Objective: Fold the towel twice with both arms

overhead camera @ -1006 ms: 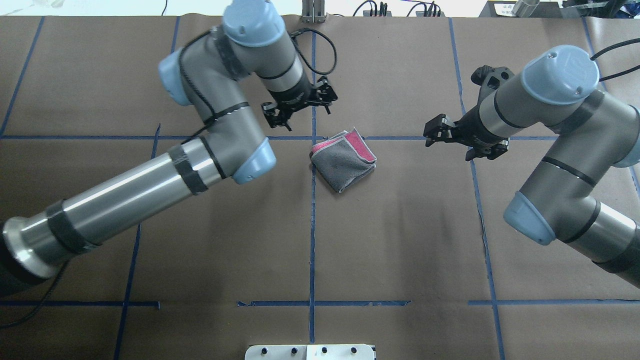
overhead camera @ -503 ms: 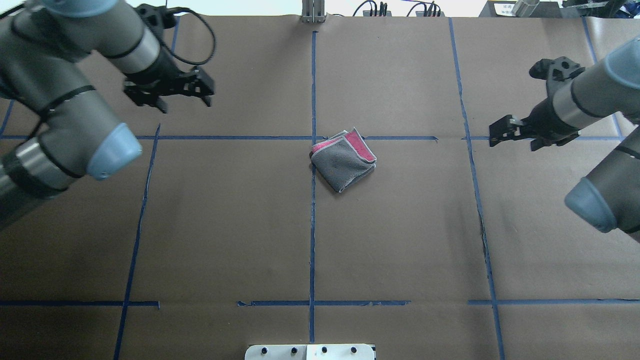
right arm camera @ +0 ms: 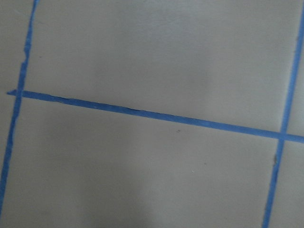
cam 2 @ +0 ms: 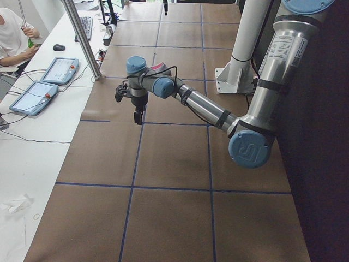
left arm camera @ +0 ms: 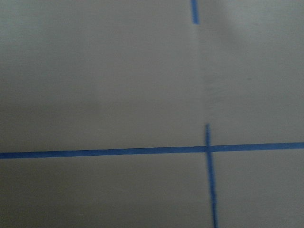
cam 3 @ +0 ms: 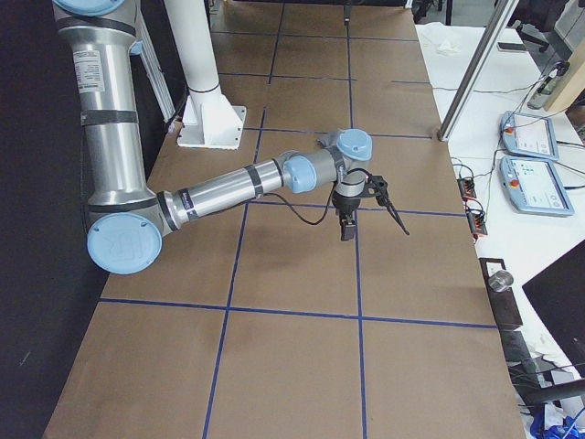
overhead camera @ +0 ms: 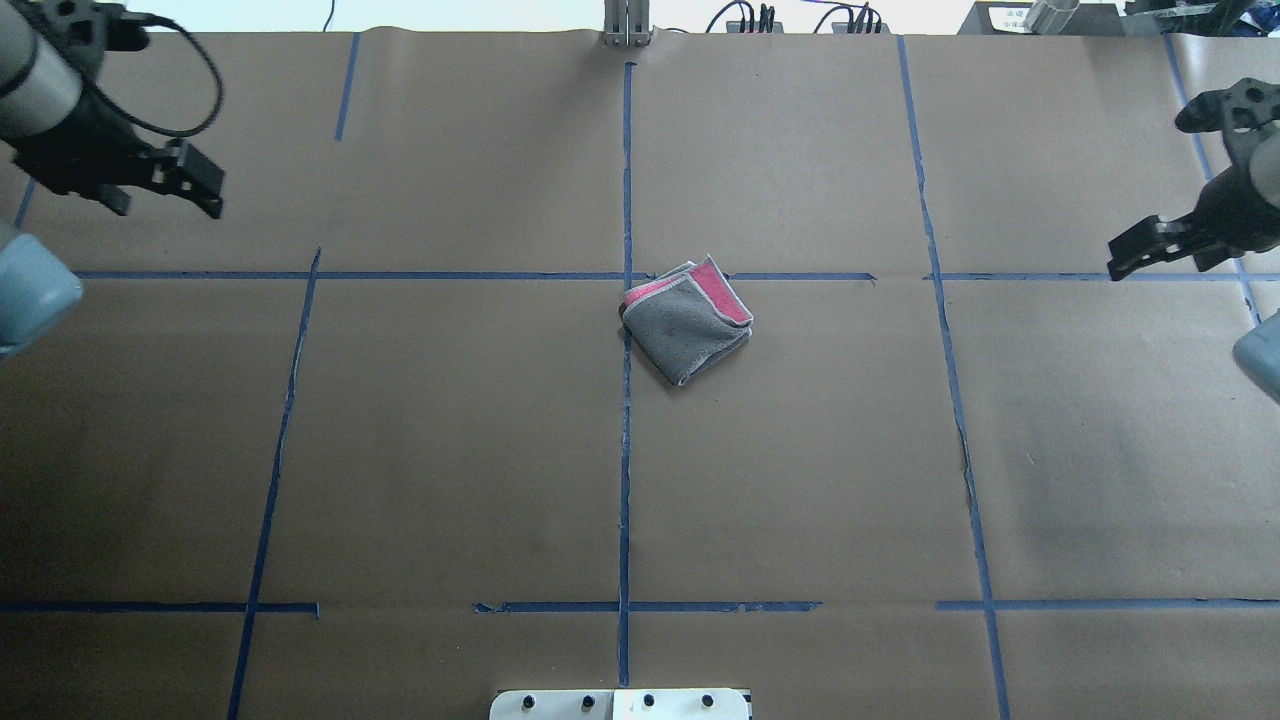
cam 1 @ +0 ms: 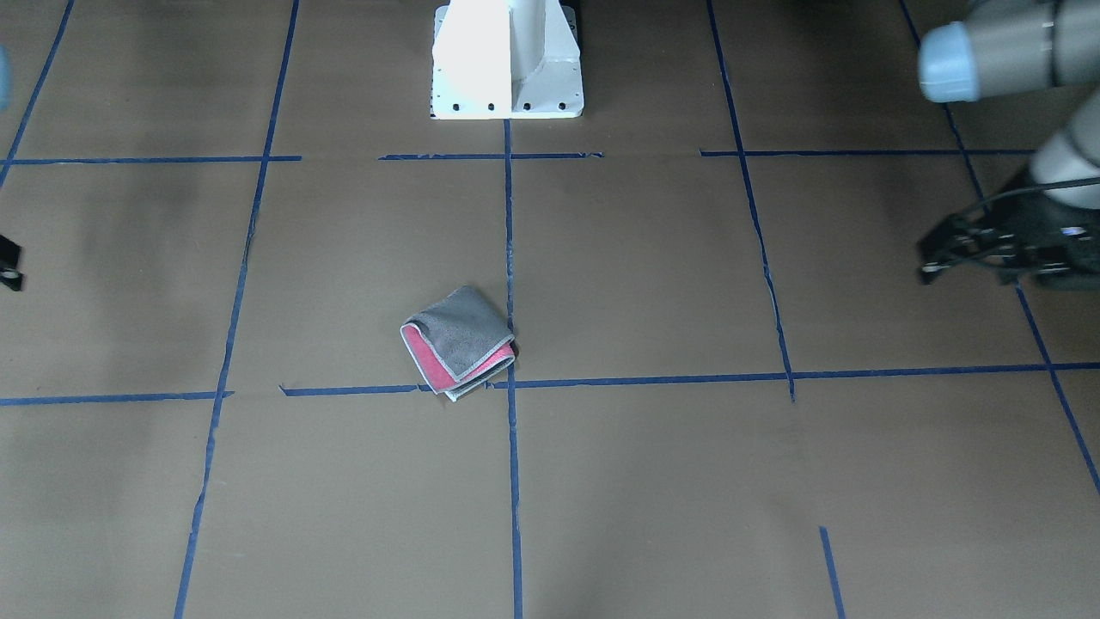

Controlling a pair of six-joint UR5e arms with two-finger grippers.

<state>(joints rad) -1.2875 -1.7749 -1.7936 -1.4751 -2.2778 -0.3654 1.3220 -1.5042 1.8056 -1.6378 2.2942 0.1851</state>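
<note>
The towel (overhead camera: 688, 318) lies folded into a small square at the table's middle, dark grey face up, with pink layers showing along its far edge. It also shows in the front-facing view (cam 1: 458, 344). My left gripper (overhead camera: 210, 188) is open and empty, far to the towel's left near the table's far-left side; it also shows in the front-facing view (cam 1: 928, 256). My right gripper (overhead camera: 1122, 258) is open and empty, far to the towel's right. Both wrist views show only brown paper and blue tape.
Brown paper with a blue tape grid (overhead camera: 625, 450) covers the table. The white pedestal base (cam 1: 507, 60) stands at the robot's side. Tablets (cam 2: 41, 87) and a seated person (cam 2: 13, 33) are beyond the table's far edge.
Both arms have swung outward, away from the towel, the left to the far left and the right to the far right. The towel has not moved.
</note>
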